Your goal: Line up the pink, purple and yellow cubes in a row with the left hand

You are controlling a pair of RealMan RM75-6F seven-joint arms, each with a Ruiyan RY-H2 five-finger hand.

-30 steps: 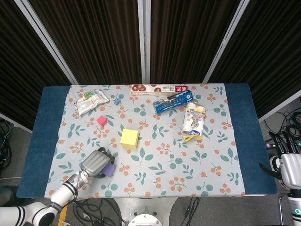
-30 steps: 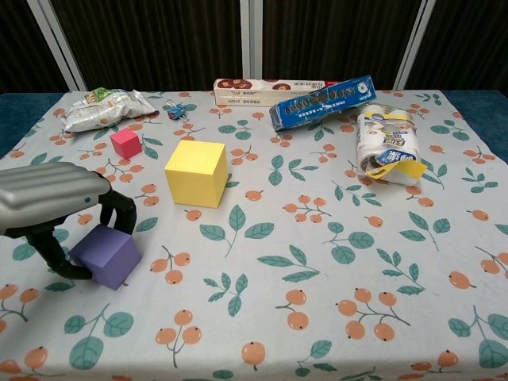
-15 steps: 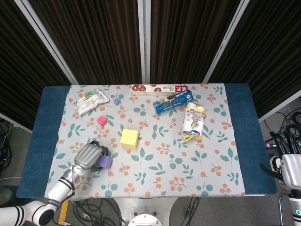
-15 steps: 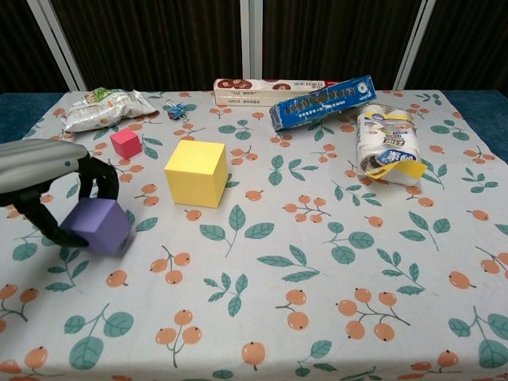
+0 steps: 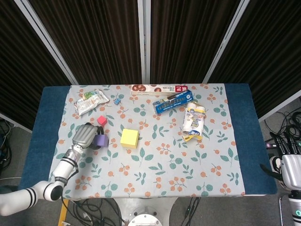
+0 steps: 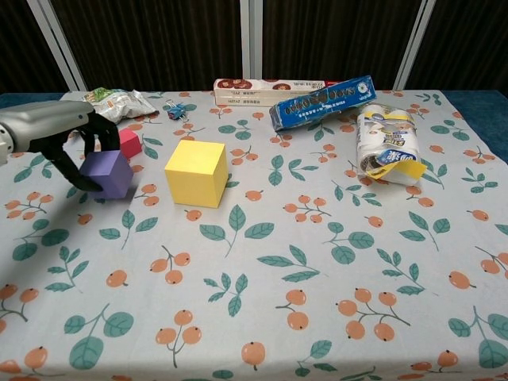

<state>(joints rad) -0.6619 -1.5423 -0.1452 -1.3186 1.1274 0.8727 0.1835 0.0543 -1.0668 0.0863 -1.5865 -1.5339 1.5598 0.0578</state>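
Note:
My left hand (image 5: 85, 134) (image 6: 55, 133) grips the purple cube (image 5: 100, 140) (image 6: 109, 175) and holds it just above the cloth, left of the yellow cube (image 5: 129, 138) (image 6: 197, 172). The small pink cube (image 5: 101, 120) (image 6: 128, 142) sits just behind the purple one, partly hidden by it in the chest view. The yellow cube is the largest and rests near the middle of the table. My right hand (image 5: 291, 168) hangs off the table's right edge, far from the cubes; how its fingers lie is unclear.
A snack bag (image 5: 90, 101) and a small blue clip (image 5: 116, 100) lie at the back left. A long biscuit box (image 5: 159, 89), a blue packet (image 5: 172, 102) and a white-and-yellow pouch (image 5: 194, 122) occupy the back right.
My left hand lifted the purple cube from the front left and carried it away from me, to beside the yellow cube and in front of the pink one.

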